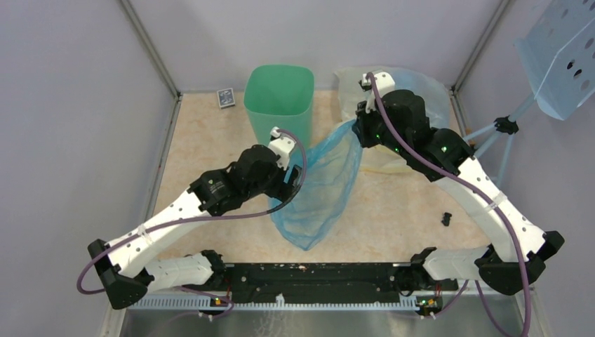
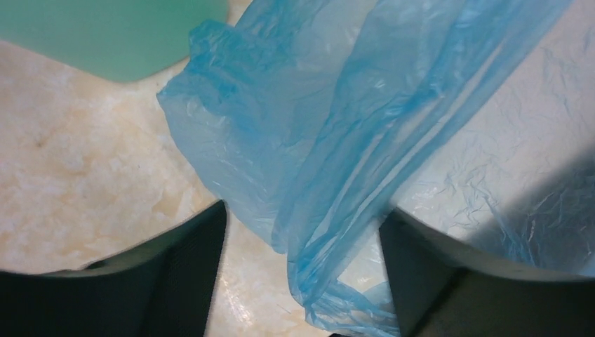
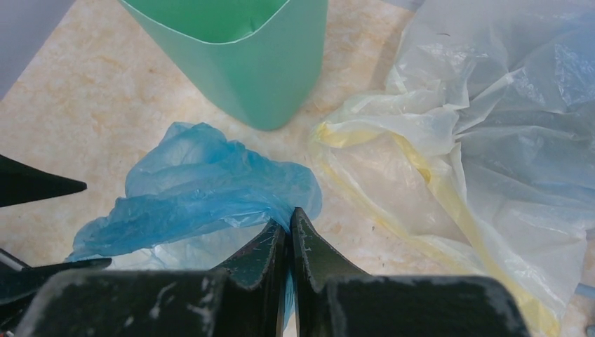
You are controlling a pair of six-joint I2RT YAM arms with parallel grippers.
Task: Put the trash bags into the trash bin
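A light blue trash bag (image 1: 319, 189) hangs stretched from my right gripper (image 1: 356, 128), which is shut on its upper corner (image 3: 289, 226). Its lower end rests on the table. My left gripper (image 1: 297, 180) stands open at the bag's left edge. In the left wrist view the blue film (image 2: 330, 154) drapes between the two wide-apart fingers (image 2: 184, 270) without being pinched. The green trash bin (image 1: 279, 95) stands upright just behind the left gripper, and its base shows in the wrist views (image 2: 105, 35) (image 3: 238, 56). Pale yellowish trash bags (image 3: 477, 147) lie crumpled at the back right (image 1: 428, 88).
A small dark card box (image 1: 225, 97) lies at the back, left of the bin. A small black piece (image 1: 446, 218) sits on the table by the right arm. A blue perforated panel on a stand (image 1: 561, 53) rises just inside the right wall.
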